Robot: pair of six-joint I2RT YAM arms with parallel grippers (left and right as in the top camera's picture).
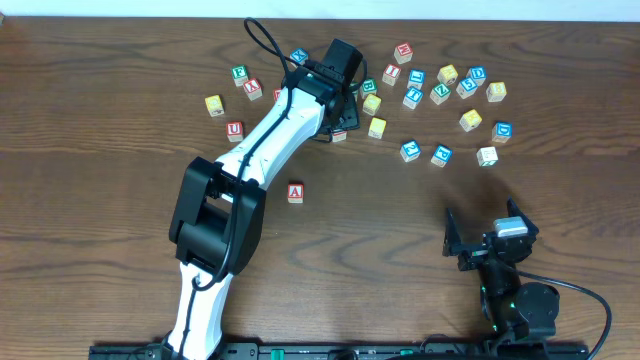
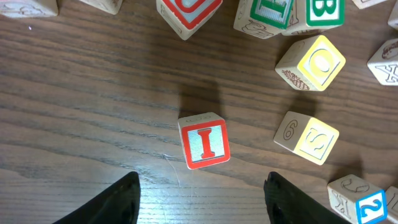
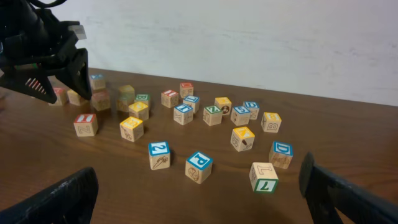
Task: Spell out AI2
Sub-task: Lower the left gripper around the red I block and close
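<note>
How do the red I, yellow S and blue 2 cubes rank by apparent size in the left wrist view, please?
1. yellow S cube
2. red I cube, only slightly smaller
Unranked: blue 2 cube, cropped.

A cube (image 1: 295, 193) (alone) before other cubes (image 1: 377, 127).

On the dark wooden table (image 1: 100, 120) a yellow S cube (image 2: 314, 138) is sitting near a yellow O cube (image 2: 314, 62) — and a green-lettered cube (image 3: 263, 177) is standing just beside a blue D cube (image 3: 281, 153).
</note>
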